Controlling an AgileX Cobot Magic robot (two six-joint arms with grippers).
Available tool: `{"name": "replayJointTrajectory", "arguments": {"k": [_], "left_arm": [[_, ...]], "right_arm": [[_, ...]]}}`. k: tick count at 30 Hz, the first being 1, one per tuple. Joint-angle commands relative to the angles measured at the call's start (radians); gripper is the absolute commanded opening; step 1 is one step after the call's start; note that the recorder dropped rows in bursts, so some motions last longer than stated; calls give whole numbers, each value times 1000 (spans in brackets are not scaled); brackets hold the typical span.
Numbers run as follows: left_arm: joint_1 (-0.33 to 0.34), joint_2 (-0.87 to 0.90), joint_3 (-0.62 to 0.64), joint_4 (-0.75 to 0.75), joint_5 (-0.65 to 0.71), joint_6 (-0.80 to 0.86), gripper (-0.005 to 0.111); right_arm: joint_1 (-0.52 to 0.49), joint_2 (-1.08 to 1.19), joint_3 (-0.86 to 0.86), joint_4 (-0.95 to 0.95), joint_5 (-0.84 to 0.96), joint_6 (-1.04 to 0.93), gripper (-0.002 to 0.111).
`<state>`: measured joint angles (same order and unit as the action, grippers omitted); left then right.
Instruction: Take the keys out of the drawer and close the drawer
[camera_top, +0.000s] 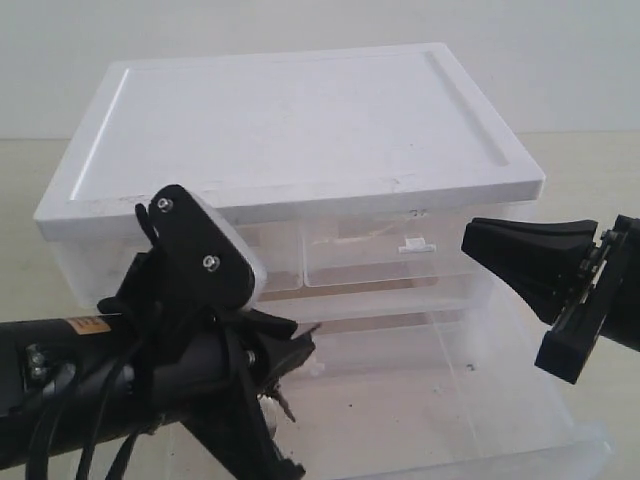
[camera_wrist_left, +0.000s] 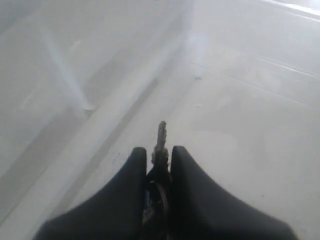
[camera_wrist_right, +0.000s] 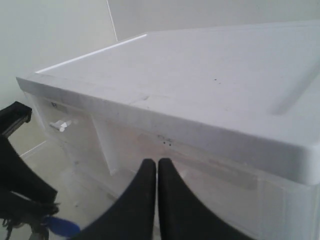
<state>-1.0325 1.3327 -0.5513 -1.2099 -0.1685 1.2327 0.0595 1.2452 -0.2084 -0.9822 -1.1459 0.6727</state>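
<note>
The drawer (camera_top: 470, 400), a full-width translucent one, stands pulled out at the bottom of the cabinet. My left gripper (camera_top: 285, 345) hovers over its left part, shut on the keys (camera_top: 284, 402), which dangle below the fingers. In the left wrist view a silver key blade (camera_wrist_left: 160, 136) sticks out between the shut fingers of my left gripper (camera_wrist_left: 158, 152), above the drawer floor (camera_wrist_left: 240, 100). The right wrist view shows the blue fob (camera_wrist_right: 60, 226) hanging under the left arm. My right gripper (camera_top: 470, 238) is shut on nothing, level with the cabinet's right front; its fingers (camera_wrist_right: 146, 175) point at the cabinet wall.
A white lid (camera_top: 290, 110) caps the drawer cabinet. Under it sit half-width drawers, one with a small white tab handle (camera_top: 415, 243). The open drawer's front wall (camera_top: 590, 445) juts toward the lower right. A beige tabletop (camera_top: 600, 165) surrounds the cabinet.
</note>
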Motion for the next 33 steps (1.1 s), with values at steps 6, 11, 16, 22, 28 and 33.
{"name": "replayJointTrajectory", "arguments": {"k": [6, 11, 16, 22, 28, 33], "left_arm": [[0, -12, 4, -4, -6, 77, 4], [0, -51, 4, -4, -22, 107, 4], [0, -150, 4, -4, -8, 125, 4], [0, -294, 4, -4, 16, 151, 4], [0, -417, 4, -4, 10, 170, 4], [0, -442, 19, -4, 8, 181, 4]], "right_arm": [[1, 2, -4, -2, -1, 2, 0], [1, 2, -4, -2, -1, 2, 0], [1, 2, -4, -2, -1, 2, 0], [1, -2, -4, -54, -75, -78, 0], [2, -119, -8, 53, -75, -106, 0], [10, -275, -129, -98, 118, 108, 0]]}}
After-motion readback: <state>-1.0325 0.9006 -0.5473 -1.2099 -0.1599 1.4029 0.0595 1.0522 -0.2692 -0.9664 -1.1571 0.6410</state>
